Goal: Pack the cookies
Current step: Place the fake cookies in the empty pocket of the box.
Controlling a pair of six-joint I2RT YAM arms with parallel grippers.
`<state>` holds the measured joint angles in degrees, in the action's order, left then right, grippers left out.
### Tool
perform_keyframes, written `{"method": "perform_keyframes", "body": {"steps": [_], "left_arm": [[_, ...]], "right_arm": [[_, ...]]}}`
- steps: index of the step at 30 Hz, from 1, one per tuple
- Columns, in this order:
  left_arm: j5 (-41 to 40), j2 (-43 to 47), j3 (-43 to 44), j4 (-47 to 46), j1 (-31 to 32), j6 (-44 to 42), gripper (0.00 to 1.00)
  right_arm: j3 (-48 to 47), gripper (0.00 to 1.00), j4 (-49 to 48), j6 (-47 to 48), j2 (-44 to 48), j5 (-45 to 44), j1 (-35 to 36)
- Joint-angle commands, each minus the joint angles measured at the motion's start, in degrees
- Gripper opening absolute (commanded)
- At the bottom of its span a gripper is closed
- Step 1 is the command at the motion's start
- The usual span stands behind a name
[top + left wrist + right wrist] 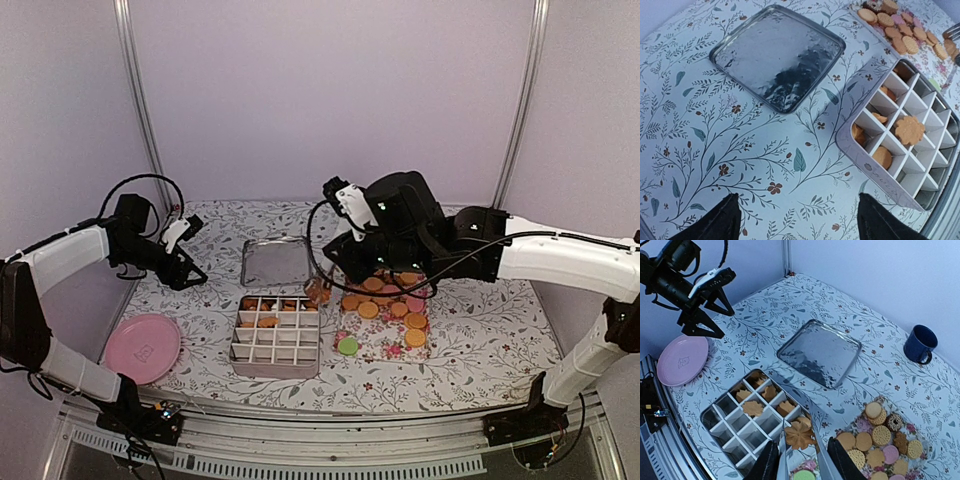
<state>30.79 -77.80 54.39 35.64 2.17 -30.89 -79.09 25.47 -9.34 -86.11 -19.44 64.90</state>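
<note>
white floral-print cloth (480, 340), matte, over table; pale walls. round ridged orange-tan cookies (385, 300), few pink, one green, on floral tray (385, 352); several in cells of grey metal tin with white grid dividers (275, 370). right gripper (800, 442) narrow, holding tongs that grip flower-shaped tan cookie (799, 434) at tin edge nearest tray. left gripper (797, 220) wide, empty, above cloth.

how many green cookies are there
1: the green cookie lies on the floral tray's near-left corner, right of the box. The right arm covers part of the tray, so more may be hidden.
</note>
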Motion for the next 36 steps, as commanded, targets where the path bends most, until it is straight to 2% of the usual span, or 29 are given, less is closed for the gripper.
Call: {"method": "perform_keyframes", "body": {"steps": [1, 6, 13, 18, 32, 33, 36], "left_arm": [[-0.49, -0.19, -1.26, -0.72, -0.45, -0.69, 0.81], [-0.74, 0.0, -2.42, -0.75, -0.42, -1.24, 0.8], [-0.44, 0.29, -2.37, -0.74, -0.47, -1.25, 0.8], [-0.72, 0.64, -2.36, -0.58, -0.49, -1.53, 0.8], [-0.56, 0.63, -1.77, -0.31, -0.42, -1.22, 0.81], [-0.48, 0.55, -1.75, -0.23, -0.42, -1.19, 0.81], [-0.46, 0.58, -1.66, -0.06, -0.42, -1.19, 0.81]], "right_arm": [[-6.05, 0.01, -8.02, 2.99, -6.47, 5.26, 0.98], [-10.35, 0.03, -11.71, 4.39, -12.99, 8.75, 1.24], [-11.79, 0.07, -13.61, 4.86, -17.9, 10.51, 1.19], [-10.74, 0.13, -13.48, 4.69, -18.06, 10.38, 1.27], [-4.35, 0.18, -13.34, 3.11, -13.6, 9.39, 1.23], [-4.32, 0.23, -13.33, 3.04, -13.58, 9.41, 1.21], [-4.36, 0.27, -13.67, 3.02, -13.63, 9.87, 1.26]]}}
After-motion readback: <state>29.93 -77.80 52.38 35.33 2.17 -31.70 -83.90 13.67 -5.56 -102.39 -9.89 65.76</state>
